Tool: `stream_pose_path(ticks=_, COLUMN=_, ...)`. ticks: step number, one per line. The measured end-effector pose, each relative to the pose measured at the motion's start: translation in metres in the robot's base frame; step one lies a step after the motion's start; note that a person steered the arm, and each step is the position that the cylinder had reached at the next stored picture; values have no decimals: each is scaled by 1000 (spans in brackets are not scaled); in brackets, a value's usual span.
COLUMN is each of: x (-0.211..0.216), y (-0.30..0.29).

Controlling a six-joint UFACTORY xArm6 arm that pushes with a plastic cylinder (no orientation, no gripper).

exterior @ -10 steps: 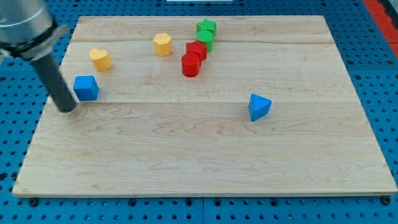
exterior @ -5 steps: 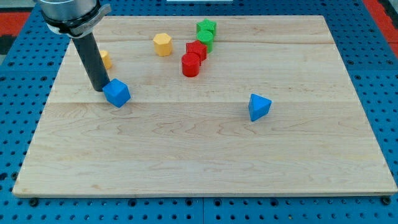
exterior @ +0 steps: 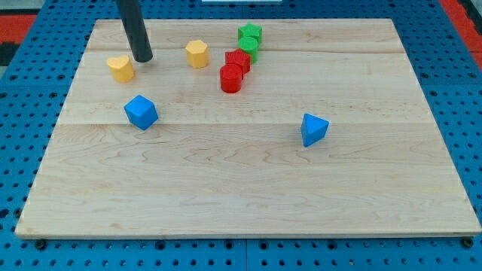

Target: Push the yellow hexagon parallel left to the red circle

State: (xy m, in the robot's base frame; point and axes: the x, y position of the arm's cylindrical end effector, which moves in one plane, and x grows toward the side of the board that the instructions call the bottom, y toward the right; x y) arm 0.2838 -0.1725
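a single view looks down at a slant on the wooden board from beyond its near long edge, facing its far edge. it stands back enough to take in all of the board and a margin of blue pegboard around it.

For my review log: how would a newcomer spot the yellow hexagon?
Start at the red and green cluster near the board's top. The yellow hexagon sits apart at its left. Unlike the other yellow block, it lies right of my tip.

lab: wood board on blue pegboard.
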Motion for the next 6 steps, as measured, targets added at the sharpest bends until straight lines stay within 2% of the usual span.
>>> stream_pose_path(ticks=1, x=-28, y=6)
stream_pose_path(ticks=2, x=-37, y=40)
stream_pose_path(ticks=3, x=-38, y=80)
stream_pose_path(ticks=6, x=-20, y=109)
